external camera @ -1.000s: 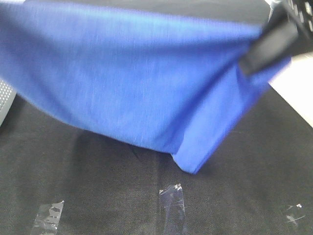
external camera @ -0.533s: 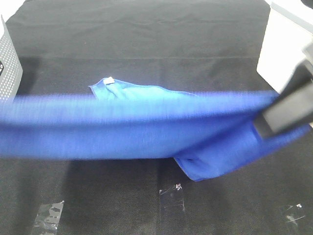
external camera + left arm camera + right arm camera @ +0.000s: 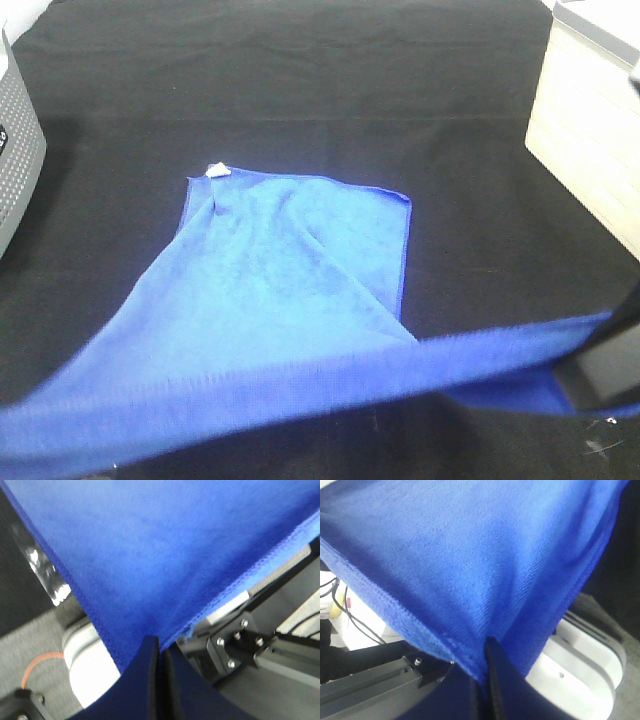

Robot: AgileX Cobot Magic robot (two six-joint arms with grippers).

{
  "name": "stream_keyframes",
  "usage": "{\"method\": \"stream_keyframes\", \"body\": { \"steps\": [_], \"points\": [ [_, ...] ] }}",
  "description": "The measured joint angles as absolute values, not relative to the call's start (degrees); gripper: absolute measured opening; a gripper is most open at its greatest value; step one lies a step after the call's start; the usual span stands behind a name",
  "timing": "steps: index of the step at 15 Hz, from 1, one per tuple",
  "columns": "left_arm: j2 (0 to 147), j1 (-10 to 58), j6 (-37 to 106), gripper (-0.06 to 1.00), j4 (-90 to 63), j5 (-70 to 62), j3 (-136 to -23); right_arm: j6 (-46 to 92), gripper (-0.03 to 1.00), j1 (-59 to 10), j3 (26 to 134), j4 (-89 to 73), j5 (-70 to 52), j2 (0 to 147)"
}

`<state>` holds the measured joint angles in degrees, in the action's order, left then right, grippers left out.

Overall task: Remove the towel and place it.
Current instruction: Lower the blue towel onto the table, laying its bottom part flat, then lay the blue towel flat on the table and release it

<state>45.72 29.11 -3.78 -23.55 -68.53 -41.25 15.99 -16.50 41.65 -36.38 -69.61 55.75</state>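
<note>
The royal-blue towel (image 3: pixel 290 270) lies partly spread on the black table cloth (image 3: pixel 300 80), its white tag (image 3: pixel 218 170) at the far left corner. Its near hem is lifted and stretched taut across the front of the exterior view, from the lower left up to my right gripper (image 3: pixel 598 365). In the right wrist view my right gripper (image 3: pixel 485 647) is shut on a pinch of the towel (image 3: pixel 470 555). The left gripper (image 3: pixel 159 647) is also shut on the towel (image 3: pixel 150 545) at its hem. My left gripper is outside the exterior view.
A grey perforated box (image 3: pixel 15 150) stands at the left edge. A pale box (image 3: pixel 590 130) stands at the right. A scrap of clear tape (image 3: pixel 600 440) is stuck on the cloth at the front right.
The towel, held high and filling the view a second ago, has come down. Its far part now lies flat on the cloth, and the held hem has dropped toward the front.
</note>
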Motion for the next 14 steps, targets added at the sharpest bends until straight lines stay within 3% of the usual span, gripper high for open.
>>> {"method": "stream_keyframes", "body": {
  "steps": [7, 14],
  "points": [
    [60.4, 29.1, 3.2, 0.00, -25.6, -68.1, -37.5, 16.0, 0.00, -16.5, 34.0, -34.1, -69.6, 56.1],
    [70.6, 29.1, 5.4, 0.00, -25.3, -66.0, -37.5, 15.6, 0.00, -16.5, 34.0, -32.3, -69.5, 69.3]
  ]
}}
